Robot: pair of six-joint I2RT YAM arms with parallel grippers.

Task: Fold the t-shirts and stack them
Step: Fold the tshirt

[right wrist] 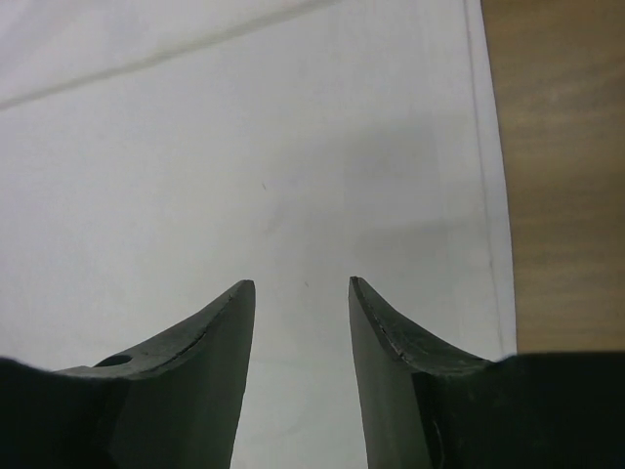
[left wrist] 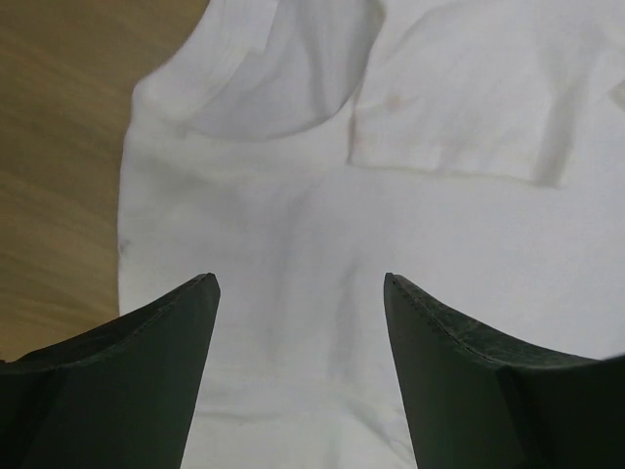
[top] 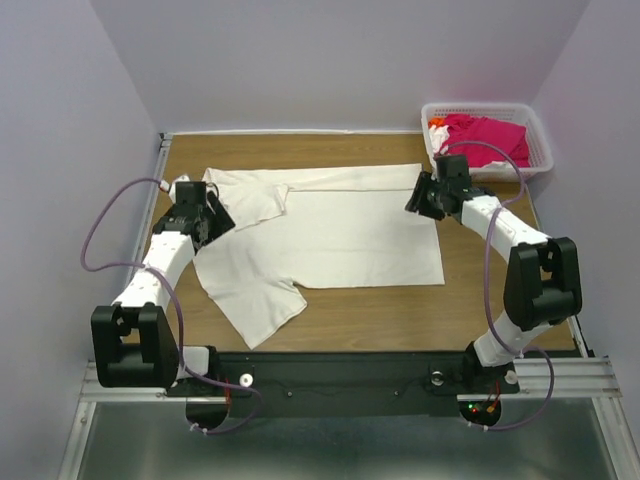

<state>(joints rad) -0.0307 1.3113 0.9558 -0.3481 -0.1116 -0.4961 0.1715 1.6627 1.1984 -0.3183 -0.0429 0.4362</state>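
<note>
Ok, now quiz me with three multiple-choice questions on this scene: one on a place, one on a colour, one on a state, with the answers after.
1. Where is the pink t-shirt?
A. in the white basket
B. flat on the wood
C. hanging from an arm

2. What colour is the spread-out t-shirt on the table?
A. off-white
B. blue
C. black

3. How is the left gripper?
A. shut on cloth
B. open, holding nothing
C. shut on nothing

Answers:
1 A, the pink cloth lies inside the basket's rim.
2 A, the top view shows it pale cream-white.
3 B, its wrist view shows a wide gap with only cloth below.
</note>
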